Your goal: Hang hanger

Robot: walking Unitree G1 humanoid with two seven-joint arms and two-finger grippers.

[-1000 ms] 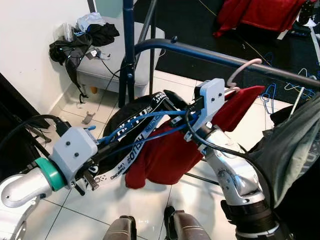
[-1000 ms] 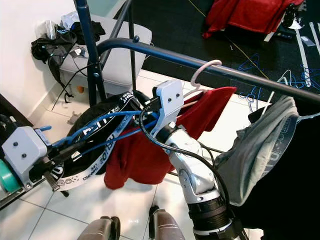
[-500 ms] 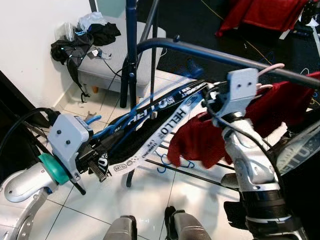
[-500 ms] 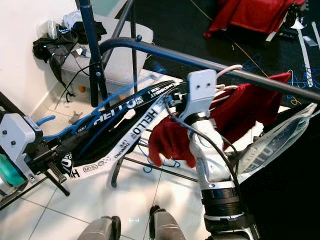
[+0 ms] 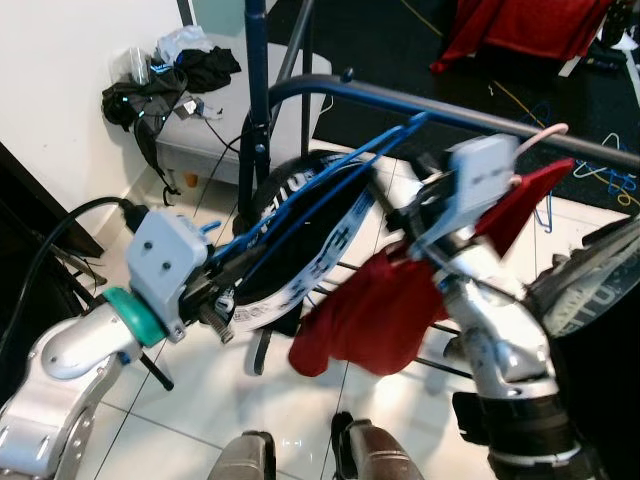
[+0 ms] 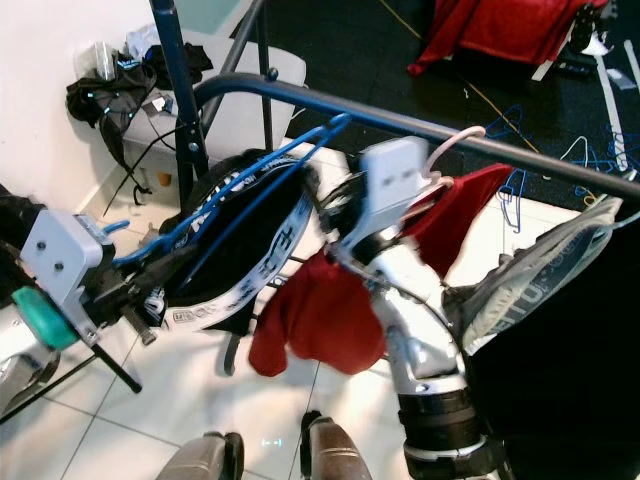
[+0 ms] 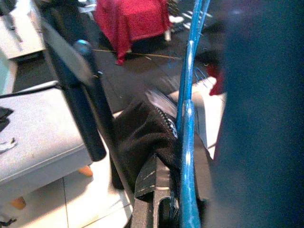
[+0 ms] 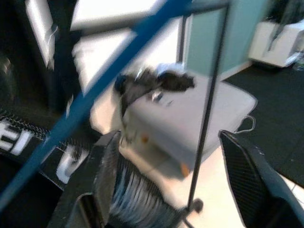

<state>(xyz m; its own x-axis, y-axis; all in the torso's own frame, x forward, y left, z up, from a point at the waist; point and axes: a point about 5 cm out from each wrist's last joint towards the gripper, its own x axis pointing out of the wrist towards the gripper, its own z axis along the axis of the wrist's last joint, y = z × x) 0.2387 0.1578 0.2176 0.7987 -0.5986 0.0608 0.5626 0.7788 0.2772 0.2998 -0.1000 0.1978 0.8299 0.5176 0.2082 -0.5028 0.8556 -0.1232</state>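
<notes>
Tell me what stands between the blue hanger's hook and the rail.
The hanger's own body does. The blue hanger, carrying a black garment, is held at its low end by the left gripper; its hook is back by that gripper, and its far end points to the rail. The pink hanger with the red garment hangs just beside it.

Looks like a room in someone's home: white tiled floor (image 5: 190,420), a grey padded stool (image 5: 205,115) piled with clothes, a clothes rail (image 6: 520,155), spare hangers (image 6: 590,152) on dark carpet.
</notes>
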